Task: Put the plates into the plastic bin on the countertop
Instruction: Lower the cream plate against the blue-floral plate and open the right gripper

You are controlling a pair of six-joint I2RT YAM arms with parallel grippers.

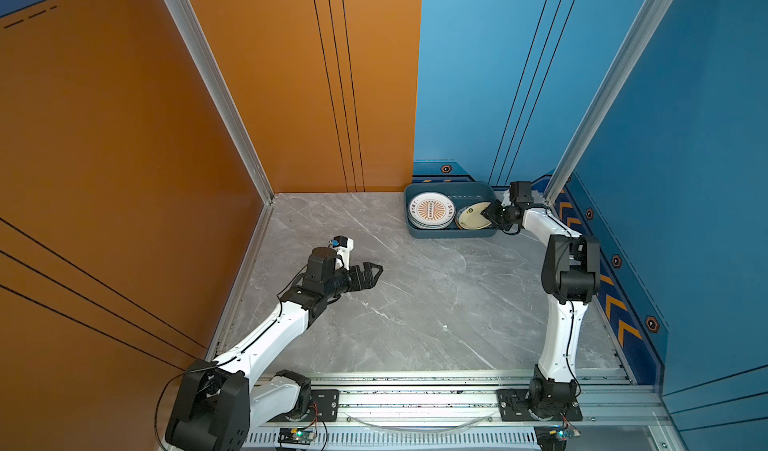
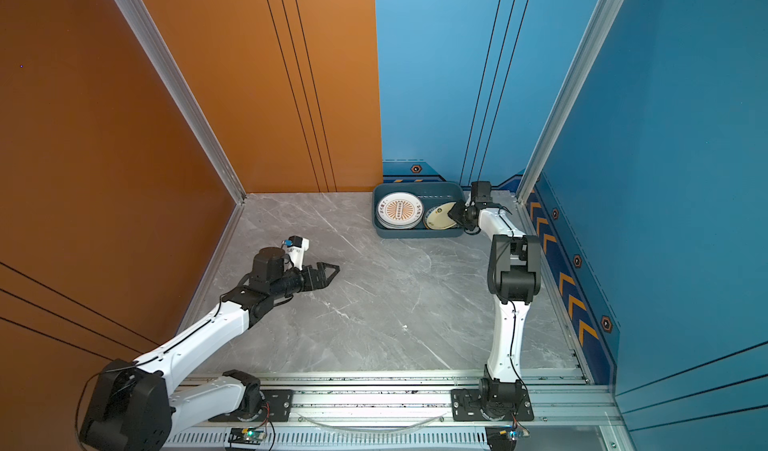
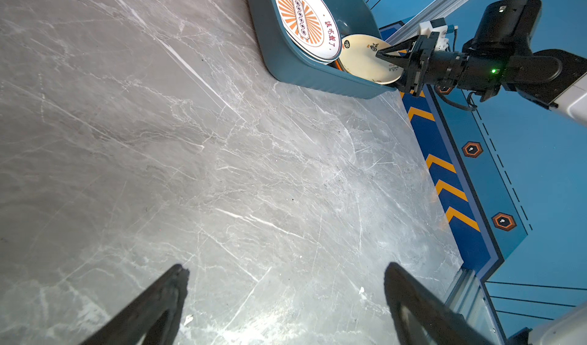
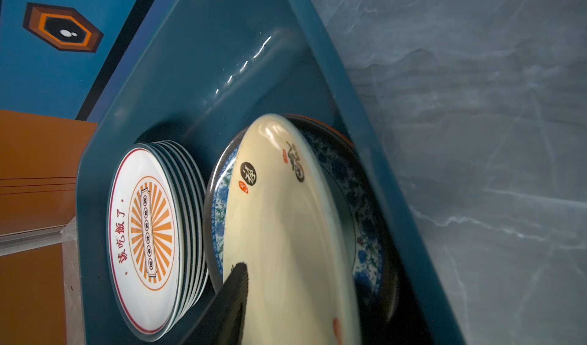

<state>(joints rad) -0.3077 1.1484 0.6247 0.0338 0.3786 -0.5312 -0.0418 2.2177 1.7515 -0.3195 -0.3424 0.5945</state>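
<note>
At the plastic bin [image 1: 451, 232], right claw [image 3: 380, 55] meets the tilted cream plate [image 4: 286, 225] — grip unclear — left claw [image 3: 286, 267] wide

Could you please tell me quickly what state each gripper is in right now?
Left gripper: open, empty.
Right gripper: astride the tilted cream plate's rim; grip cannot be told.

plastic bin [image 4: 222, 57]: smooth glossy plastic, streak highlights on inner wall | cream plate [image 4: 286, 225] in bin: glossy glaze | sunburst plate [image 4: 149, 229] in bin: smooth, printed, satin | countertop [image 1: 395, 303] under bin: polished marble-patterned slab, fine scratches | rail [image 1: 415, 403] across countertop from bin: bare grooved metal
</note>
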